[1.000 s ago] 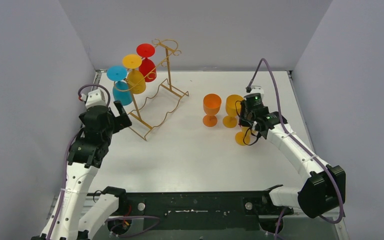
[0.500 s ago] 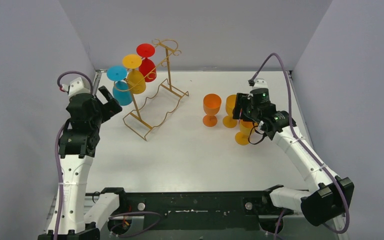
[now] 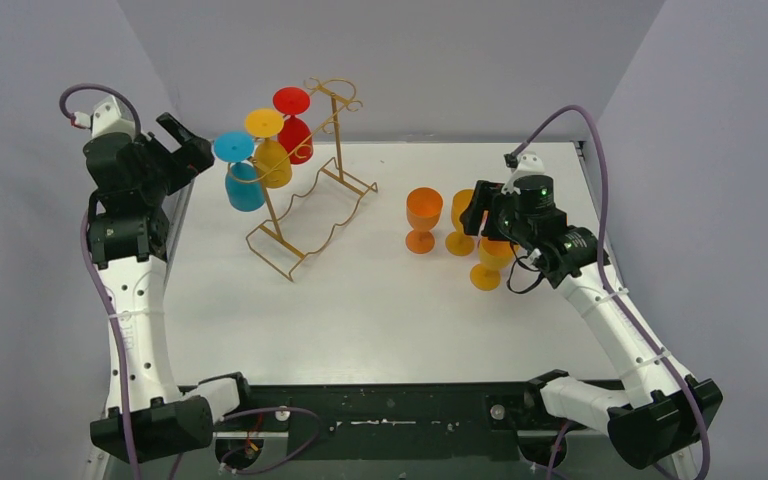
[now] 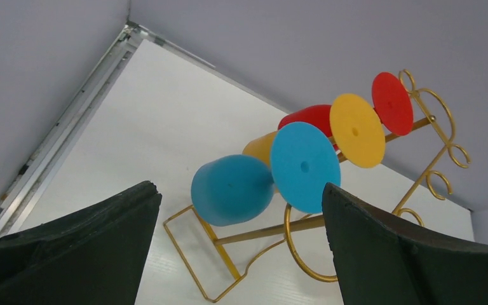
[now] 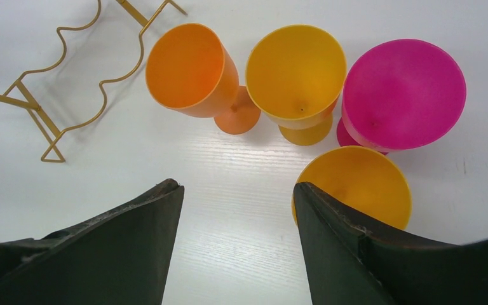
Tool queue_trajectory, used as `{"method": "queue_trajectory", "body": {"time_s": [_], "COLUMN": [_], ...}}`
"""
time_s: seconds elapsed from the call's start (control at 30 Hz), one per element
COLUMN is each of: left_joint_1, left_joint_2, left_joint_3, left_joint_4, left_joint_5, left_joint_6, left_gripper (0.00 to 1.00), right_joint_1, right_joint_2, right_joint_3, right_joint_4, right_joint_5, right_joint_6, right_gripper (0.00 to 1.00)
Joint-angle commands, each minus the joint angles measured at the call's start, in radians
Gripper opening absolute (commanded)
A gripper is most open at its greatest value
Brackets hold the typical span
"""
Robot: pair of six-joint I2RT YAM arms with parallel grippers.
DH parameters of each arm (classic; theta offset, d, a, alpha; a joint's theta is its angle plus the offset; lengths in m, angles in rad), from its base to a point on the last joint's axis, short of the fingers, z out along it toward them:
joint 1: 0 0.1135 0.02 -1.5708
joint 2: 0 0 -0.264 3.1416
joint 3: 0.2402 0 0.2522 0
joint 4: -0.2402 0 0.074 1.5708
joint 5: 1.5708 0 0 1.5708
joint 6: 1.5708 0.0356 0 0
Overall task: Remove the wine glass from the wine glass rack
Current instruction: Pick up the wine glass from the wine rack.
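Hanging glasses point(image 3: 272, 163) on rack point(image 3: 339, 140), standing glasses point(image 3: 423, 212) right

Wine glass rack point(image 4: 267, 230): gold wire. Hung: blue wine glass point(image 4: 232, 189), yellow wine glass point(image 4: 356, 130), red wine glass point(image 4: 392, 103). Standing: orange goblet point(image 5: 190, 70), far yellow goblet point(image 5: 295, 70), near yellow goblet point(image 5: 356, 184), pink goblet point(image 5: 403, 92).

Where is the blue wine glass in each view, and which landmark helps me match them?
Top external: blue wine glass, upper left, hanging upside down.
Left wrist: blue wine glass at centre.
Right wrist: not in it.
Shared landmark: the gold rack, in all views.
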Motion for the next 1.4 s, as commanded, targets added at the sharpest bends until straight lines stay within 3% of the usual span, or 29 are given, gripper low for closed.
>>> {"method": "queue_trajectory", "body": {"time_s": [0.0,0.1,0.23,0.33,0.43,0.87,1.2,1.37], "left_joint_1": [0.060,0.110,0.160,0.176,0.176,0.175,0.175,0.176], "left_joint_2": [0.041,0.074,0.093,0.129,0.141,0.172,0.201,0.213], "left_joint_3": [-0.013,-0.065,-0.159,-0.164,-0.173,-0.168,-0.164,-0.172], "left_joint_4": [0.199,0.317,0.553,0.564,0.615,0.442,0.483,0.556], "left_joint_5": [0.310,0.461,0.629,0.672,0.718,0.760,0.782,0.841], "left_joint_6": [-0.043,-0.125,-0.236,-0.255,-0.257,-0.111,-0.142,-0.207], "left_gripper": [0.95,0.80,0.68,0.58,0.57,0.40,0.32,0.18], "right_joint_1": [0.006,0.007,0.007,0.007,0.007,0.007,0.009,0.007], "right_joint_2": [0.003,0.006,0.007,0.007,0.010,0.030,0.040,0.038], "right_joint_3": [0.054,0.052,0.051,0.047,0.048,0.063,0.063,0.063], "right_joint_4": [0.005,0.011,0.009,0.007,0.008,-0.021,-0.021,-0.024], "right_joint_5": [-0.020,-0.033,-0.044,-0.045,-0.044,-0.045,-0.062,-0.060], "right_joint_6": [0.010,0.014,0.018,0.019,0.023,0.033,0.044,0.039], "right_gripper": [0.65,0.65,0.65,0.65,0.65,0.65,0.65,0.65]}}
